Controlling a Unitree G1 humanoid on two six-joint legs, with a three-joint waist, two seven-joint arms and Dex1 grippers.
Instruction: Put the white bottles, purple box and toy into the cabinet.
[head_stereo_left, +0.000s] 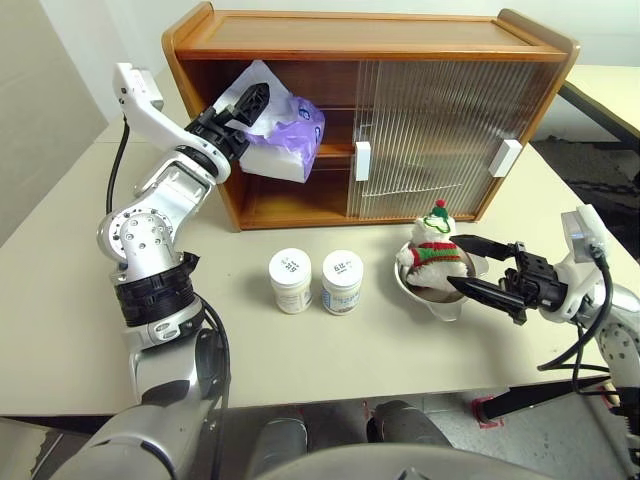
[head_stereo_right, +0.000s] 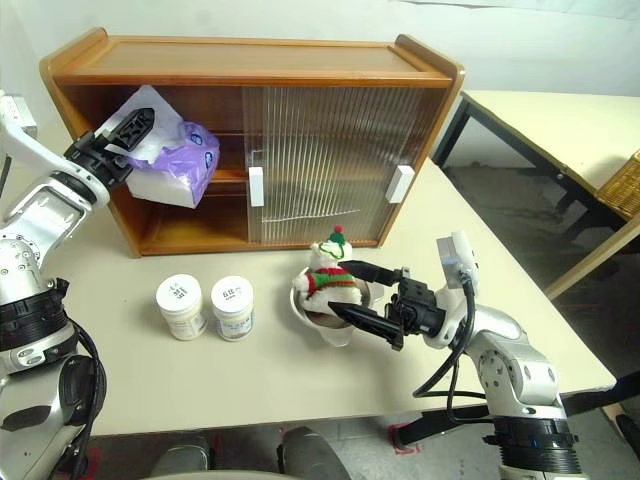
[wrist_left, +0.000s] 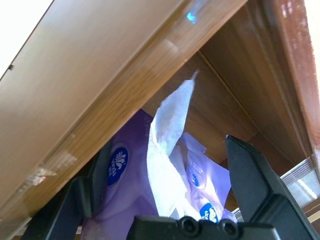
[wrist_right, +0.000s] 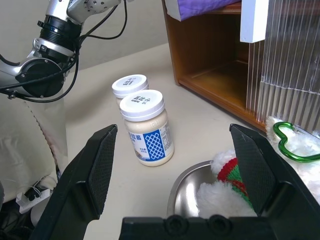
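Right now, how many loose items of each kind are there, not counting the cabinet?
white bottles: 2
purple box: 1
toy: 1
steel bowl: 1
Total: 5

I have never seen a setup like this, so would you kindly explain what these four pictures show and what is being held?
This is a two-armed humanoid robot. Two pictures come from its head, looking down at the table; the other two come from cameras on its wrists. The left tool holds the purple box at the cabinet's upper shelf. The right tool is open beside the toy, which sits in a steel bowl. The white bottles stand on the table.
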